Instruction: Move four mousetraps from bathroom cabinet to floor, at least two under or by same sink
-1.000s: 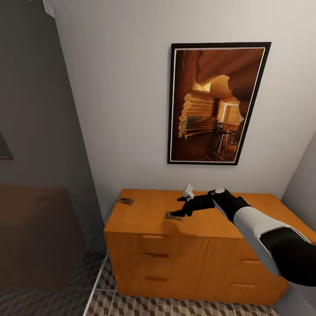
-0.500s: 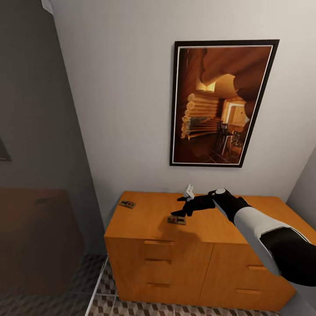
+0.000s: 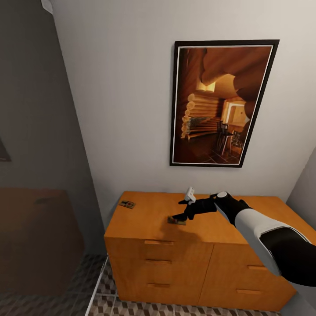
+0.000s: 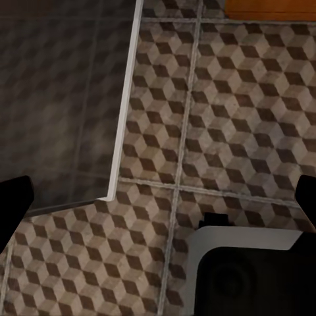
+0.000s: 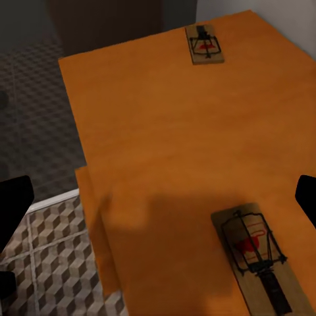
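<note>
Right wrist view: our right gripper (image 5: 161, 197), jaws wide and empty, hovers above a mousetrap (image 5: 258, 258) lying lengthwise across the cabinet (image 5: 158, 131); another mousetrap (image 5: 205, 44) sits near the far corner.

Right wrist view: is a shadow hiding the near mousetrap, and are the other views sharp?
Right wrist view: a soft shadow darkens the cabinet top beside the near mousetrap, whose red mark reads clearly; far mousetrap evenly lit. Head view: sharp, right gripper shadowing that trap. Left wrist view: floor tiles slightly soft, dim at one side.
</note>
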Tool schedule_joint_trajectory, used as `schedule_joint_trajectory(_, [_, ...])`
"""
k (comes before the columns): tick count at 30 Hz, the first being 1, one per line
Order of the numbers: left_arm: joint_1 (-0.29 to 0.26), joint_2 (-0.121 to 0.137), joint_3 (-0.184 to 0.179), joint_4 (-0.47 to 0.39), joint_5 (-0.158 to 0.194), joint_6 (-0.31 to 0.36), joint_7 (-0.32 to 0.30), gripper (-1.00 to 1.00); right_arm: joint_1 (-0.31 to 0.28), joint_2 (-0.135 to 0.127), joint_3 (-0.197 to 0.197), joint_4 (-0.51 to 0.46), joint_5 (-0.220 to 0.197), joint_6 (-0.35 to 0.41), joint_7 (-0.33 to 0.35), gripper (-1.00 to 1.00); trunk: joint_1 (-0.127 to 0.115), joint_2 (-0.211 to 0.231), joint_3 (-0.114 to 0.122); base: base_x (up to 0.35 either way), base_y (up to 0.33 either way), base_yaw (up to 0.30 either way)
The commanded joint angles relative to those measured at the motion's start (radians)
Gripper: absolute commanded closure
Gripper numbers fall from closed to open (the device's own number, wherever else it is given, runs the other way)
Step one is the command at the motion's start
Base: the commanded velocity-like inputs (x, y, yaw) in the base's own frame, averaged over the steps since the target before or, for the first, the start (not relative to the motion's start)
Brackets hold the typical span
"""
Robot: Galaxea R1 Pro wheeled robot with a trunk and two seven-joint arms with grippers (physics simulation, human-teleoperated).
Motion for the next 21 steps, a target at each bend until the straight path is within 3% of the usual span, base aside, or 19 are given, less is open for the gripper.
schedule_joint_trajectory(1, [-0.002, 0.000, -0.009, 0.004, 0.004, -0.005, 0.002, -1.00, -0.001, 0.000, -0.004, 0.004, 0.010, -0.016, 0.001, -1.00, 0.001, -0.002, -0.002, 0.000, 0.000, 0.000])
schedule_joint_trajectory(21, [-0.002, 0.003, -0.007, 0.004, 0.004, -0.005, 0.002, -1.00, -0.001, -0.032, -0.004, 0.042, 0.010, -0.069, 0.004, -1.00, 0.001, -0.002, -0.002, 0.000, 0.000, 0.000])
